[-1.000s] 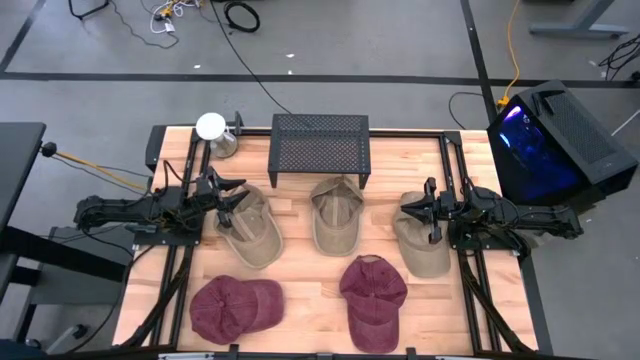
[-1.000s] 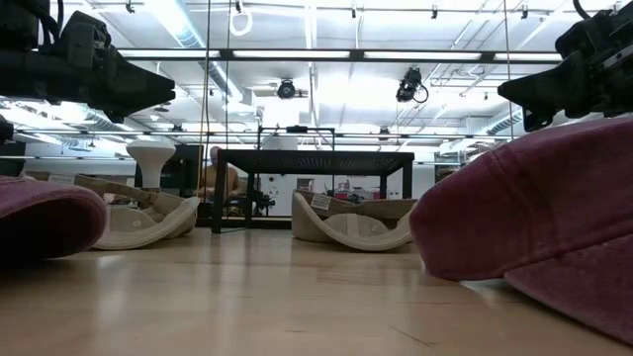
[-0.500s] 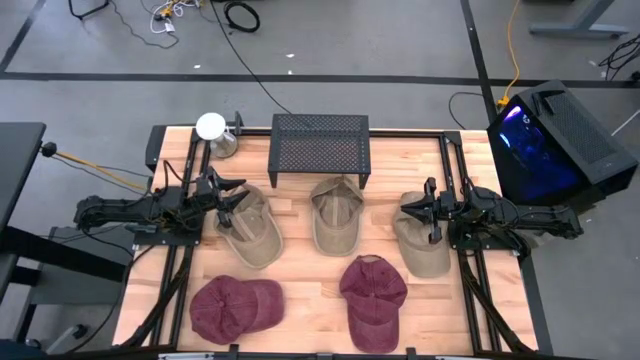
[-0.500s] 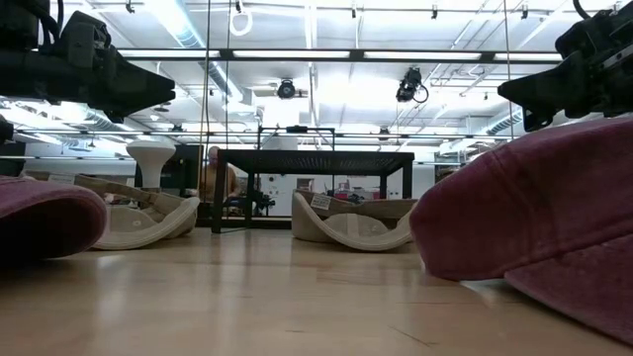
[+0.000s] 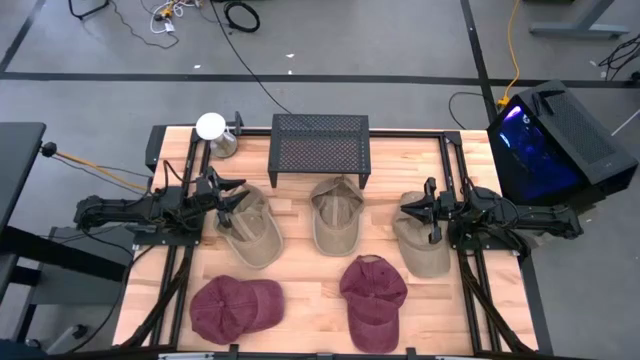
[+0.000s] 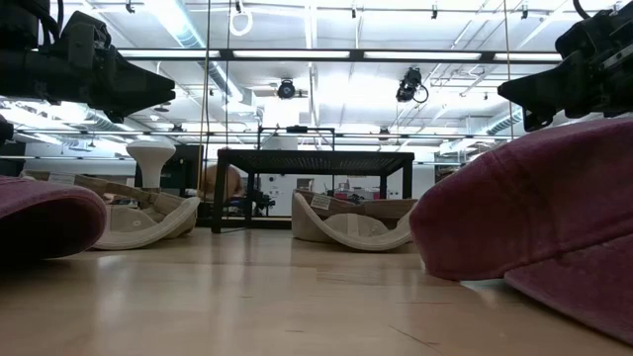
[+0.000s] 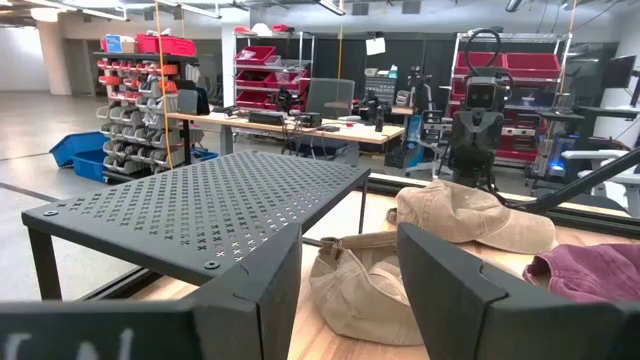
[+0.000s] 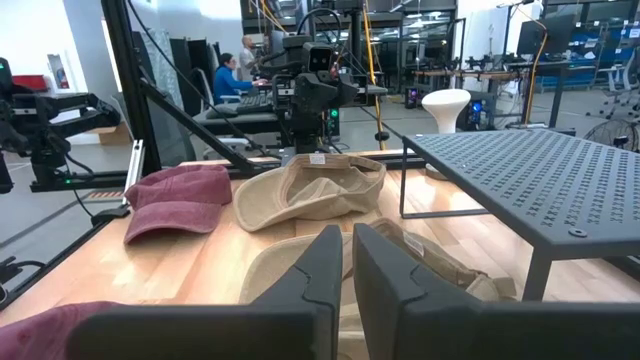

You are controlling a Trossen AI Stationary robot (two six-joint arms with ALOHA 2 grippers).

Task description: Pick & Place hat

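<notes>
Dark-fingered and partly open with nothing between them, the left gripper (image 5: 232, 195) hovers at the tan hat (image 5: 250, 228) left of centre, long axis running diagonally toward lower right, while the right gripper (image 5: 420, 208), nearly closed and empty, waits at right.

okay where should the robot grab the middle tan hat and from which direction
Probably the middle tan hat's crown edge, from straight above. It lies upside down, opening up, so the thin fabric wall stands free for one finger inside and one outside. The right gripper hovers at the right tan hat, the left gripper over the left one.
</notes>
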